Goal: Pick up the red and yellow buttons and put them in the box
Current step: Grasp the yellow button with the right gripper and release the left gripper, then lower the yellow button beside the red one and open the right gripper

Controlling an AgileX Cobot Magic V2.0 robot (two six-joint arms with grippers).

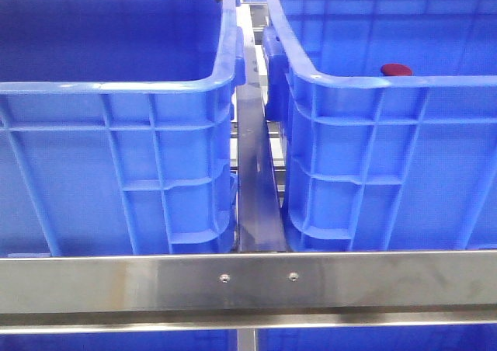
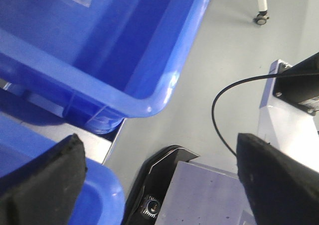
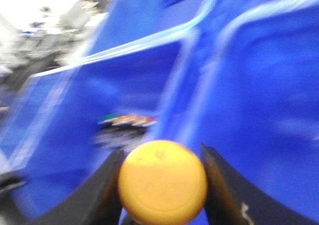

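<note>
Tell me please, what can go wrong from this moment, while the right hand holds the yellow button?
1. The right wrist view is blurred, which suggests fast motion. The yellow button sits between the right hand's fingers by its round edge only, so it might slip out.

2. Two blue crates stand side by side with a gap between them. A badly aimed release could drop the button there instead of in the box, where the red button lies.

left gripper jaws wide apart; right gripper clamping yellow button.
</note>
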